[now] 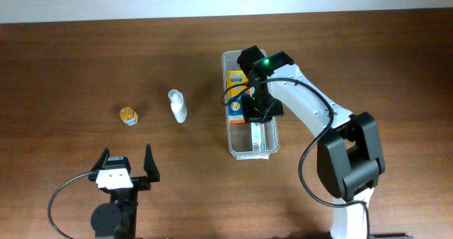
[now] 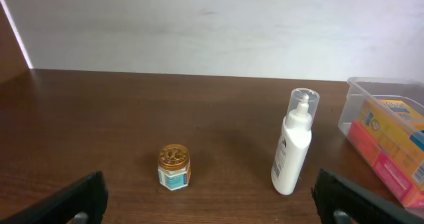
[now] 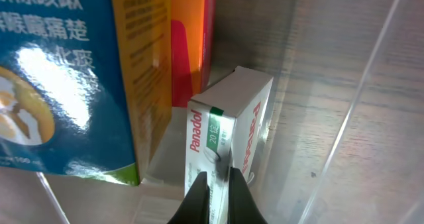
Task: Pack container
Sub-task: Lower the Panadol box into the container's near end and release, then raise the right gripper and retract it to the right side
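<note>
The clear plastic container (image 1: 229, 105) stands at the table's centre right; it also shows in the left wrist view (image 2: 348, 111) and the right wrist view (image 3: 344, 118). Inside stand a blue and yellow box (image 1: 236, 83) (image 3: 59, 85) and a white Panadol box (image 1: 256, 138) (image 3: 245, 111) on its edge. My right gripper (image 1: 256, 115) (image 3: 217, 184) is down inside the container. Its fingers are nearly together, tips at the Panadol box's top edge. My left gripper (image 1: 127, 161) (image 2: 211, 194) is open and empty near the front left.
A small gold-lidded jar (image 1: 128, 115) (image 2: 173, 168) and a white lotion bottle (image 1: 178, 105) (image 2: 293, 144) stand on the table left of the container, beyond my left gripper. A white wall runs along the table's far edge.
</note>
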Robot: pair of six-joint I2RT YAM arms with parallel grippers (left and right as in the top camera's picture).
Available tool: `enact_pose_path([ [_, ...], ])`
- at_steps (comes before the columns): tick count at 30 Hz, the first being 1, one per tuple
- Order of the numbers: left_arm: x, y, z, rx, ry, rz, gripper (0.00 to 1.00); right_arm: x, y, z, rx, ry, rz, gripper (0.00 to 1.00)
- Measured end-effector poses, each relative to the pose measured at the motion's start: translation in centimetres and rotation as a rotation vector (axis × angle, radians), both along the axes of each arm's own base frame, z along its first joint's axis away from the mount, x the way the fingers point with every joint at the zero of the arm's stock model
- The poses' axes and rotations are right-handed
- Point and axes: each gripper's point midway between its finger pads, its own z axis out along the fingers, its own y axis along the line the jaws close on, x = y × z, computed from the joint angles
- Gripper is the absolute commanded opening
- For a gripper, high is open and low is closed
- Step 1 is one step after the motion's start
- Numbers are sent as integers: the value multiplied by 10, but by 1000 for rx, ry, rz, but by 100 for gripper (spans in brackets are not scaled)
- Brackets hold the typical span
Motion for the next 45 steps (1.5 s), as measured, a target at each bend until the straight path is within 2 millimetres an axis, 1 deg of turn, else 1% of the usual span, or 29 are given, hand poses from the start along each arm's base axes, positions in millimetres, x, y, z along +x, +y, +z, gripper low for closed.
enact_pose_path([
  [8, 0, 0, 0, 0, 0, 0, 99, 3, 1, 0, 4, -12, 0, 4],
  [20, 0, 0, 0, 0, 0, 0, 100, 5, -2, 0, -15, -23, 0, 4],
  [31, 0, 0, 0, 0, 0, 0, 99, 8, -9, -1, -56, -42, 2, 4],
  [39, 0, 0, 0, 0, 0, 0, 99, 7, -6, 0, -37, -33, 10, 4],
  [41, 0, 0, 0, 0, 0, 0, 99, 7, -3, 3, -21, -33, 16, 4],
  [43, 0, 0, 0, 0, 0, 0, 99, 14, 2, 12, 0, -52, 25, 5],
  [45, 0, 0, 0, 0, 0, 0, 99, 22, 7, 26, 22, -82, 34, 9],
])
